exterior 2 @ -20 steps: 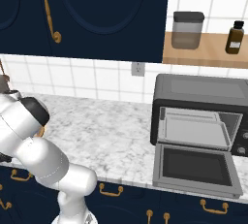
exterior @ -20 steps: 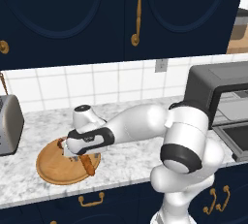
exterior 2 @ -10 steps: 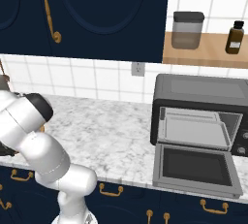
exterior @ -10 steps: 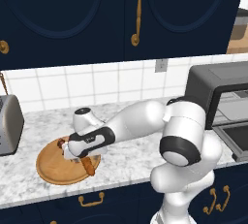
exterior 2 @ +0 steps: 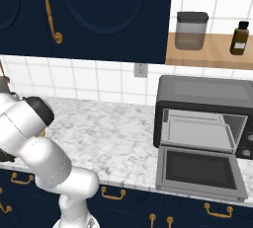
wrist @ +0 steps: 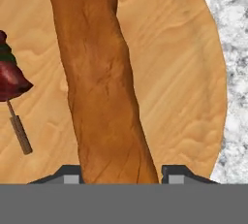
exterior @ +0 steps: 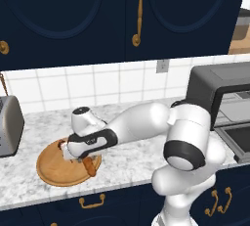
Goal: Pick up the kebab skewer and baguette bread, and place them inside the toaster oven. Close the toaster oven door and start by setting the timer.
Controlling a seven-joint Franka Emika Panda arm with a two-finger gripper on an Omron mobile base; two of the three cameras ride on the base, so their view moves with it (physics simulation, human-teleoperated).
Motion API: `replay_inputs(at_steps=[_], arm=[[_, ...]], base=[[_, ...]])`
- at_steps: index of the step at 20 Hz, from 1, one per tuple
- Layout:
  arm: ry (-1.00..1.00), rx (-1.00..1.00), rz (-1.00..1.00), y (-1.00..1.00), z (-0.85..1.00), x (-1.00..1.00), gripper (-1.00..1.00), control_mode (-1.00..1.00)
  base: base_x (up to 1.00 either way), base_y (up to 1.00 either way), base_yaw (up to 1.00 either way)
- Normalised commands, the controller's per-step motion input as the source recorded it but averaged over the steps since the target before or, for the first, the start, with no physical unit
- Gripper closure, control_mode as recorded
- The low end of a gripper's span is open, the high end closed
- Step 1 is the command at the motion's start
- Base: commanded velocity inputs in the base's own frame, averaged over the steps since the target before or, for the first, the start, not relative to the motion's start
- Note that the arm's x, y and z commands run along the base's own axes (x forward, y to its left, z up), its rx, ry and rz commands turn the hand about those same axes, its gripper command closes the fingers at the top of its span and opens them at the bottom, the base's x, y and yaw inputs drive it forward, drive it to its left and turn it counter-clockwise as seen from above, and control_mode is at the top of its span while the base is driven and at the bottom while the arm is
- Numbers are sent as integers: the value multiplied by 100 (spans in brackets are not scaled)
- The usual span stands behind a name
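1. Where the right base view reaches its right half, the dark grey boxy toaster oven (exterior 2: 202, 116) stands on the white-and-grey marbled stone counter (exterior 2: 111, 143), and its wide dark grey toaster oven door (exterior 2: 200, 171) lies folded down flat, showing a pale tray inside.
2. In the left base view the white robot arm (exterior: 146, 124) sweeps from the lower right toward the lower left, its hand low over the round light wooden board (exterior: 61, 164) on the counter.
3. At the left edge of that view stands a silver pop-up toaster (exterior: 10, 124), apart from the board.
4. On the wooden shelf in the upper right of the right base view sit a grey-lidded canister (exterior 2: 191, 30) and a small brown bottle (exterior 2: 239, 38).
5. The slender golden-brown baguette bread (wrist: 99, 82) lies on the board, running from top to bottom of the hand view, its lower end between the fingertips.
6. The gripper (wrist: 121, 174) straddles that loaf, a finger at each flank; whether the jaws press it cannot be told.
7. The kebab skewer (wrist: 12, 102), dark red chunks on a thin brown stick, lies on the board at the left edge of the hand view, beside the loaf but apart from it.
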Motion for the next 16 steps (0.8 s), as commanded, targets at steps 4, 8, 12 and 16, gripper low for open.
replay_inputs(at_steps=[4, 8, 12, 16], arm=[[-7, 0, -3, -36, 63, -21, 100, -100], [0, 1, -11, -64, 58, 0, 100, -100], [0, 0, -15, -79, 44, 0, 100, -100], [0, 1, -27, -95, 23, 0, 100, -100]], base=[[0, 0, 0], [0, 0, 0], [0, 0, 0], [0, 0, 0]])
